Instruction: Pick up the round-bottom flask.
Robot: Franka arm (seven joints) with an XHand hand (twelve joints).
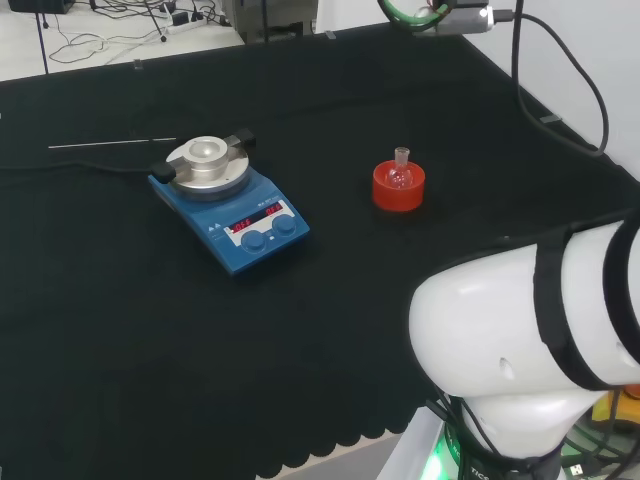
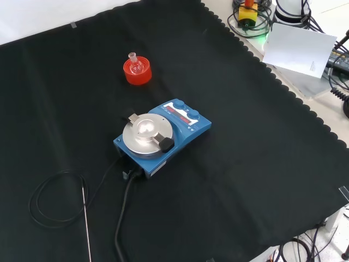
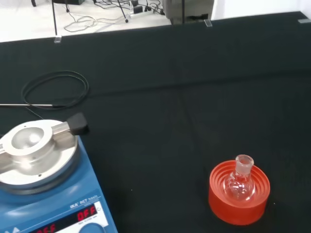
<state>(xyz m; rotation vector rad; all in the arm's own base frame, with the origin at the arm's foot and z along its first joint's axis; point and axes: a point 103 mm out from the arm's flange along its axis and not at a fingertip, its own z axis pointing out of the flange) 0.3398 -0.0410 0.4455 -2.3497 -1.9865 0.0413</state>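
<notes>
A small clear round-bottom flask (image 1: 401, 174) stands upright, neck up, in a red ribbed ring stand (image 1: 399, 189) on the black cloth. In the front view the flask (image 2: 134, 64) and its red stand (image 2: 138, 74) are toward the upper left. The wrist view shows the flask (image 3: 241, 182) seated in the middle of the red stand (image 3: 239, 193), some way off from the camera. Nothing touches the flask.
A blue hotplate stirrer (image 1: 229, 205) with a round metal top stands left of the flask in the head view. Its black cable (image 2: 122, 218) and a thin metal probe (image 2: 85, 224) lie on the cloth nearby. The arm's white link (image 1: 530, 330) is at lower right.
</notes>
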